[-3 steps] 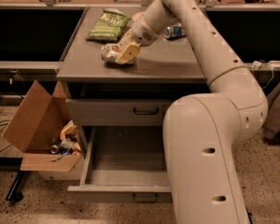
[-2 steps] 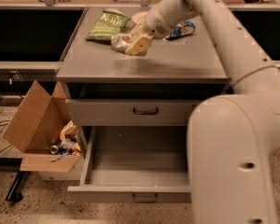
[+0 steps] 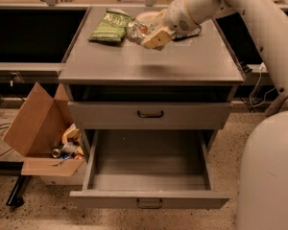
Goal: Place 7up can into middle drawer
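Since approx 1 s ago the robot's tan two-finger gripper (image 3: 154,36) has lifted clear of the flat grey cabinet tabletop (image 3: 197,61) and drifted back toward its rear edge, slightly to the R, carrying the small dented white-silver 7up can (image 3: 136,31). Fingers are pinched on the can, which hangs in the air near the middle of the rear edge, just R of a flat green snack bag (image 3: 109,27) lying toward the rear-left corner. A soft shadow (image 3: 149,71) sits on the tabletop below it. Can's long axis looks roughly parallel to the rear edge, sticking out L from the fingers. Key relation: the wide shallow grey metal middle drawer (image 3: 149,174) w/ small dark bar handle is pulled open, well below and out past the tabletop's front edge, almost straight in line w/ the gripper. Likely next move: carry fwd over the front edge, clear the shut grey upper drawer (image 3: 110,115), then lower.
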### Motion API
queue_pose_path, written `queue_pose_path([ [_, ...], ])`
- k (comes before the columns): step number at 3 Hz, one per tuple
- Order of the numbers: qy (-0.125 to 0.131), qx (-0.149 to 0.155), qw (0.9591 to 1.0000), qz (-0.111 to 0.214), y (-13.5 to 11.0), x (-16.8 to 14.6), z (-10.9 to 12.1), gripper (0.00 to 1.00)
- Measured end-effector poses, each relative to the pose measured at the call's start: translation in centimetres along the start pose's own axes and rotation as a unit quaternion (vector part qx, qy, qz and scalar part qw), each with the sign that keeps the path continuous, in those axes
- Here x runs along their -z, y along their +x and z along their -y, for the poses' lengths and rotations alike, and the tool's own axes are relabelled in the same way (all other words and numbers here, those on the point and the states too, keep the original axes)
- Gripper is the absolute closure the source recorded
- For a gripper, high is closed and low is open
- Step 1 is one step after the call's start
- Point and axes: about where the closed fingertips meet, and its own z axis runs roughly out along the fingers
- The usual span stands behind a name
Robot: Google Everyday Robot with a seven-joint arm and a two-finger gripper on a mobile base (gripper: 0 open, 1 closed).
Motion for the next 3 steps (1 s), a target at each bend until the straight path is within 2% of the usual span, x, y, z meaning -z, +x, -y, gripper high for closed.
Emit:
queue_pose_path([
  [1,0.0,0.0,1.0,0.0,0.0,0.0,0.0,1.0],
  [2,-0.011,0.005,0.9999,-0.011,0.5,0.1,-0.9,1.0],
  [3,-0.004,0.005,0.9997,-0.025,1.5,2.6,-2.8,1.0],
])
